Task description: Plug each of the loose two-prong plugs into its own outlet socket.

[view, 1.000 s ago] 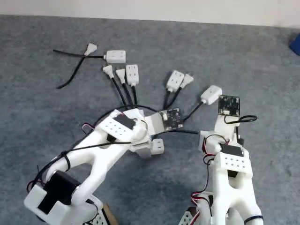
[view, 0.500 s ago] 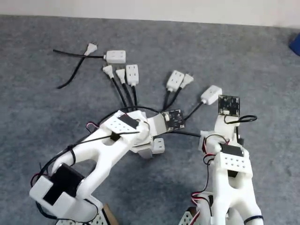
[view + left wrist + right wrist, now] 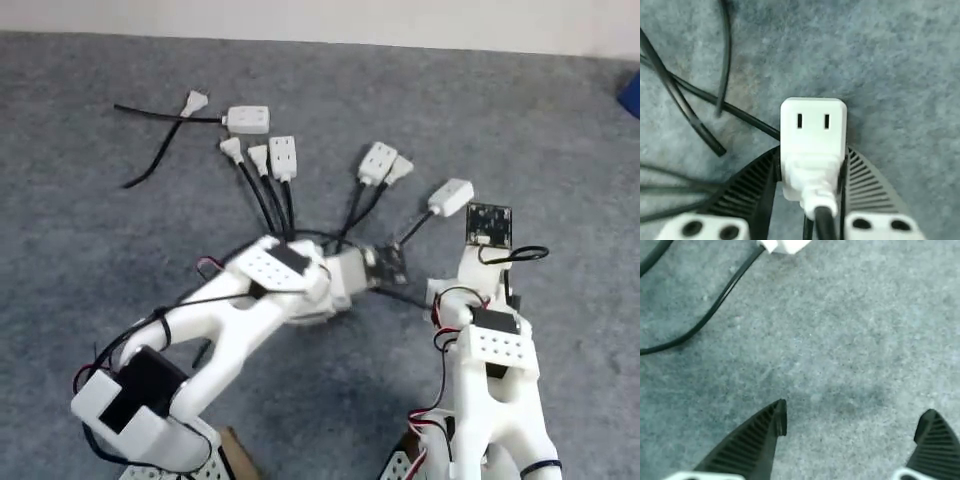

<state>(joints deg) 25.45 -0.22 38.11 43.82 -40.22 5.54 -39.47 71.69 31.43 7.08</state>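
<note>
A white outlet socket point(image 3: 813, 132) is clamped between the two black fingers point(image 3: 760, 185) of the left gripper point(image 3: 812, 160). Its face with the two slots points up toward the wrist, and its black cord point(image 3: 822, 225) runs back between the fingers. The socket is low over the grey carpet point(image 3: 900, 60); whether it touches cannot be told. Other black cables point(image 3: 690, 107) cross the carpet just beside it.

In the high view the left arm point(image 3: 250, 300) stretches to the middle of the carpet, with its wrist end where the cables gather. The other cord ends fan out beyond it. At the far left, a loose plug point(image 3: 195, 101) lies near a far-left socket point(image 3: 247, 120). Next come a second plug point(image 3: 231, 149) and a third plug point(image 3: 259, 157), just beside a middle socket point(image 3: 282, 153). Further right, a tilted socket point(image 3: 377, 162) lies against a fourth plug point(image 3: 401, 167). A lone socket point(image 3: 452, 197) lies nearest the right arm point(image 3: 495, 350).

The right gripper point(image 3: 855, 422) hangs over bare carpet with its fingers spread wide and nothing between them. A corner of a white cord end point(image 3: 785, 245) and its black lead point(image 3: 715, 310) lie well apart from the fingertips.
</note>
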